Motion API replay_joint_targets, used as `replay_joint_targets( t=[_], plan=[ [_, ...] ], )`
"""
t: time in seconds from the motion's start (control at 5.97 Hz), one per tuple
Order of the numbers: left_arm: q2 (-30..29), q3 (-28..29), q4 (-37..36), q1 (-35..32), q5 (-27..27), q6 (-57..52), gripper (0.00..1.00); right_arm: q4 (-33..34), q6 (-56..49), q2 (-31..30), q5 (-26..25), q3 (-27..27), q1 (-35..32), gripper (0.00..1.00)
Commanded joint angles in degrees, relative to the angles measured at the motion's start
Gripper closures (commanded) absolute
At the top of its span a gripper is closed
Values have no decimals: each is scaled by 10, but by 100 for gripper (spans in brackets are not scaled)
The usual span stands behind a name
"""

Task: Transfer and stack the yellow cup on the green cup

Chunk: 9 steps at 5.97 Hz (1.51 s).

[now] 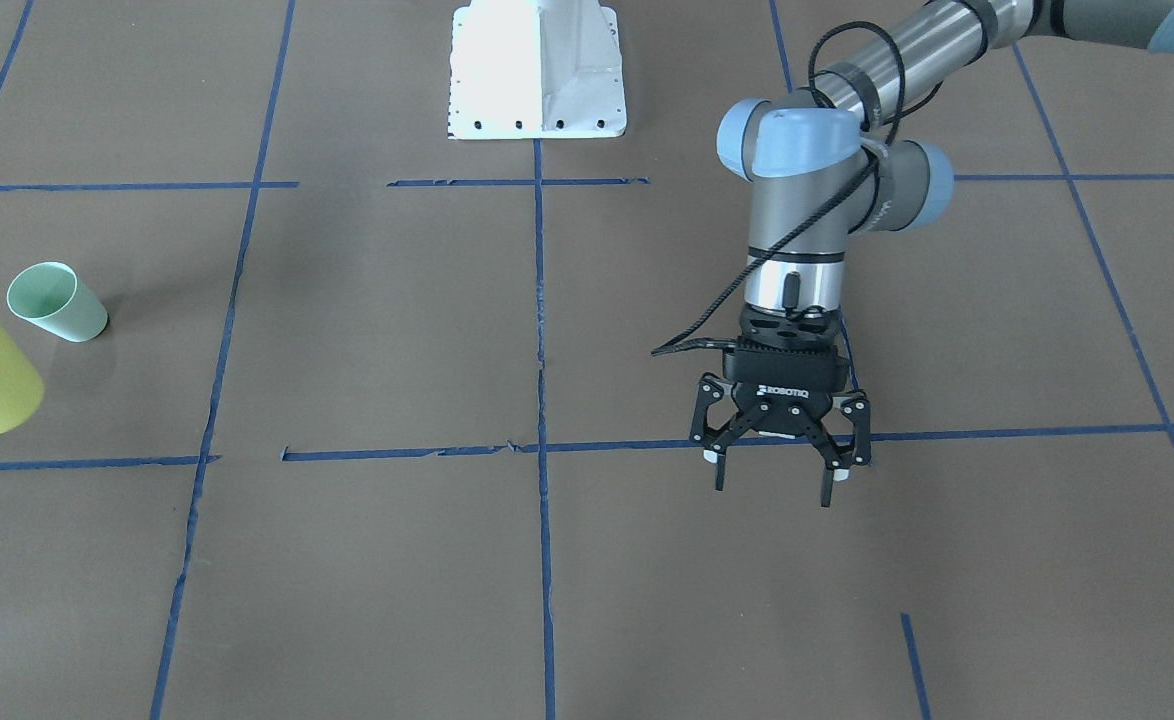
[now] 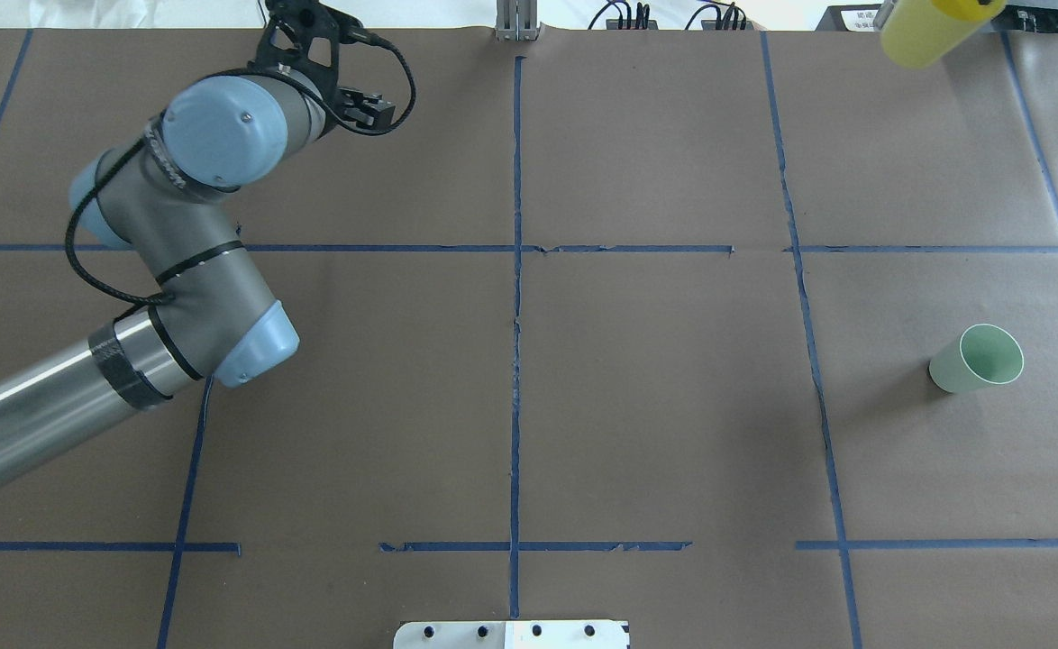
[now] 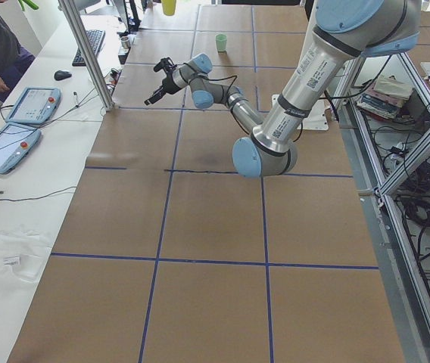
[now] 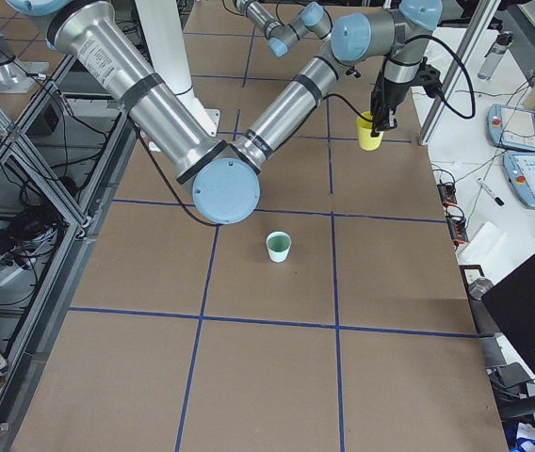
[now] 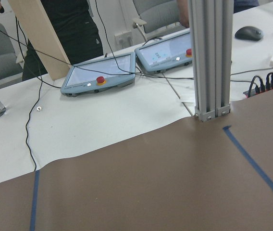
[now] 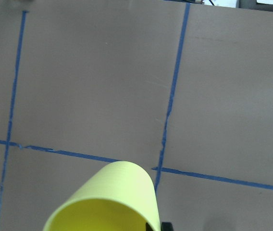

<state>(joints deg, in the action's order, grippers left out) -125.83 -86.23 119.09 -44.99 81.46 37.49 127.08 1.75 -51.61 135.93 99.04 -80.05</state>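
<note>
The right gripper [image 4: 377,115] pinches the yellow cup [image 6: 108,199] by its rim. One finger is inside and one outside, and the cup hangs off the table near the operators' edge. I judge this to be the carrying step: the cup is picked up but not yet over its target. The green cup [image 2: 978,359] stands upright, mouth up, on the robot's right half of the table, well apart from the yellow one.

The next move calls for bringing the yellow cup over the green cup's mouth, squaring its base with the opening, lowering it in, and only then letting go. A rim pinch may leave the cup slightly tilted, so the alignment needs care.

Between the two cups only the brown table cover [image 2: 673,406] and a blue tape line [image 4: 277,215] show. The left gripper [image 1: 773,490] hovers with fingers spread and empty on the other half, away from that route. The white base mount [image 1: 537,70] and the operators' tablets [image 5: 100,72] also lie off it.
</note>
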Motion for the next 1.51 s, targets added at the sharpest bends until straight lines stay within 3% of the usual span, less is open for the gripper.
replay_joint_targets(
  t=[0.0, 0.17, 0.34, 0.5, 0.84, 1.01, 1.34],
  plan=[
    [39, -3, -38, -77, 143, -91, 1, -1, -130, -107, -2, 47, -54, 100],
    [50, -3, -79, -119, 222, -121, 1, -2, -141, -163, -1, 77, -58, 100],
    [58, -5, -167, -169, 296, -169, 0, 0, -134, -193, 4, 100, -58, 100],
    [59, -25, -257, -200, 327, -214, 0, -4, -108, -231, 3, 125, -57, 100],
    [60, -125, -479, -228, 377, -248, 0, -10, 2, -280, -2, 192, -4, 100],
    [88, -146, -506, -243, 403, -247, 0, -40, 25, -310, -3, 202, 20, 100],
    [100, -147, -501, -244, 461, -217, 0, -174, 88, -391, -4, 200, 67, 100]
  ],
)
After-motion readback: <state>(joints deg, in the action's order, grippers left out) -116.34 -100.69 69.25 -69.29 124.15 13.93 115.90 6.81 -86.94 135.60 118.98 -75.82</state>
